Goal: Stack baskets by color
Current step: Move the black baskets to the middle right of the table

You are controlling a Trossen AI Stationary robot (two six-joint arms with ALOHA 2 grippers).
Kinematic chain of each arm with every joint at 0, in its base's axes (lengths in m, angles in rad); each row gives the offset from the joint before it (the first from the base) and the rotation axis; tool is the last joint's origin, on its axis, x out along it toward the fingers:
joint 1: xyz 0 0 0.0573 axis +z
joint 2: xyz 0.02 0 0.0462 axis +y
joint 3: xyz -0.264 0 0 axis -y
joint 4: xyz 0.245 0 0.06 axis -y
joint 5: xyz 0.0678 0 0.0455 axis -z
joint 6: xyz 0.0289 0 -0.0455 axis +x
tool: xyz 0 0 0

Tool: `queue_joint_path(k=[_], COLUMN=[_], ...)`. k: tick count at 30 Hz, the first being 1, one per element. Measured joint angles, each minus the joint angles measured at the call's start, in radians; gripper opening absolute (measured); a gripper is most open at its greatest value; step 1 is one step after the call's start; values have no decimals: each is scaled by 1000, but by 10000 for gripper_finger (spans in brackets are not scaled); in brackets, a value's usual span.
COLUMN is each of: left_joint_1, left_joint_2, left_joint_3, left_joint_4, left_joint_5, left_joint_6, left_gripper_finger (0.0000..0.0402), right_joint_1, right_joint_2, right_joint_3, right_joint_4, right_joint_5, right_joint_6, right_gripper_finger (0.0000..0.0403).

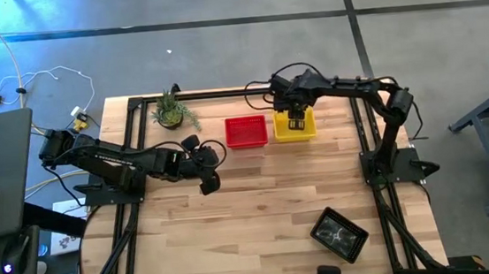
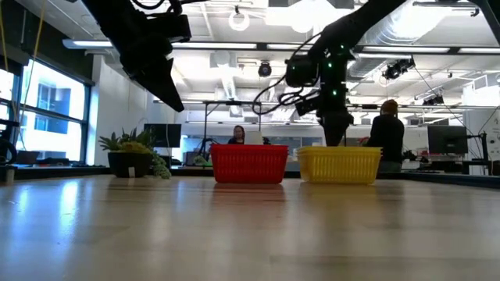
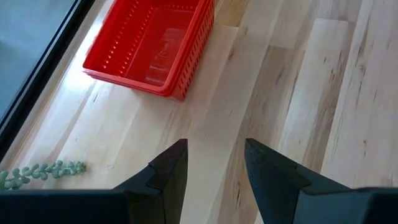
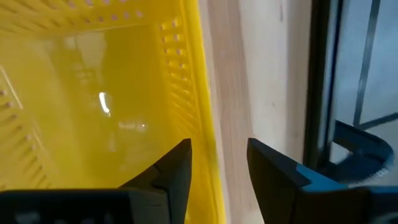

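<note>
Two baskets stand at the counter's twelve o'clock edge, and the right end effector (image 4: 217,165), fingers spread astride the yellow basket (image 1: 295,125) wall, should rise straight up, so nothing tips; left end effector (image 3: 214,165) waits spread.

Grey concrete floor (image 1: 218,33), bright windows (image 2: 51,117), exposed ceiling ducts (image 2: 437,35), desks behind.

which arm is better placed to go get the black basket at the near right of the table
Likely the right arm. The black basket lies on its side of the table, near its base. The right tool is open above the yellow basket, apparently free. The left tool is mid-table, farther away.
</note>
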Motion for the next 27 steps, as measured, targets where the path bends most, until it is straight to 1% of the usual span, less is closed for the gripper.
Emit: queue_joint_path(k=[2,4,6,9,12,14,20,27], left_joint_1=[0,0,0,0,0,0,0,0], left_joint_2=[0,0,0,0,0,0,0,0], left_joint_3=[0,0,0,0,0,0,0,0], left_joint_4=[0,0,0,0,0,0,1,2], left_joint_5=[0,0,1,1,2,4,4,8], left_joint_6=[0,0,0,0,0,0,0,0], left_gripper_finger=[145,145,145,145,145,145,145,145], right_joint_1=[0,0,1,17,54,90,227,405], right_joint_2=[0,0,0,-4,-36,-74,-233,-439], right_joint_3=[34,74,115,172,177,155,41,-153], right_joint_4=[-55,-119,-196,-306,-350,-355,-349,-321], right_joint_5=[2,-24,-78,-188,-280,-304,-298,-295], right_joint_6=[31,74,119,200,263,301,458,774], right_gripper_finger=[139,140,140,140,140,140,140,140])
